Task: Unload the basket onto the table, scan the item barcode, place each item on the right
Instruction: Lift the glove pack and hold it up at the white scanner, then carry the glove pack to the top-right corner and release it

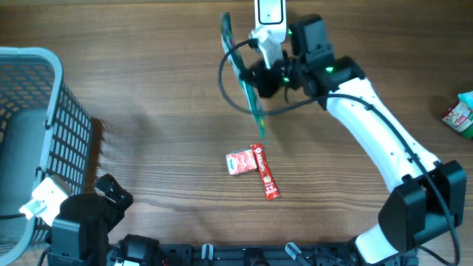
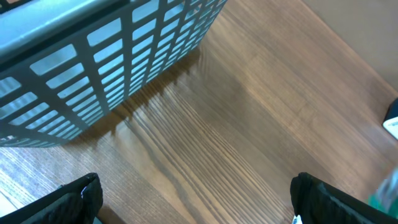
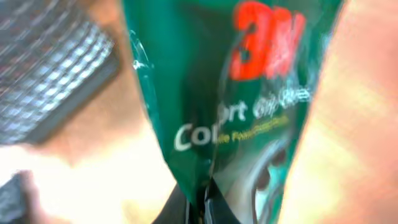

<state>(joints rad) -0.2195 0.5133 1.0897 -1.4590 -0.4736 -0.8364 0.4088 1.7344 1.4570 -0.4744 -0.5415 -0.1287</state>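
Turning the pack point(image 3: 199, 93) so its barcode squarely faces the white scanner point(image 1: 267, 13) is what we judge matters now, without letting it swing. The right gripper point(image 3: 200, 208) has its jaws pinched on one edge, holding the pack above the bench point(image 1: 148, 111), just beside the scanner. It is thin, glossy and green, with a red 3M logo. The left gripper point(image 2: 199, 199) waits near the basket point(image 2: 93, 62), jaws wide.

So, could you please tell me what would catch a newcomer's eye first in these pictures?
The green 3M packet, pinched in the right gripper at the table's far middle, fills the right wrist view. Red snack packets lie mid-table, and a grey mesh basket stands at the left edge near the open left gripper.
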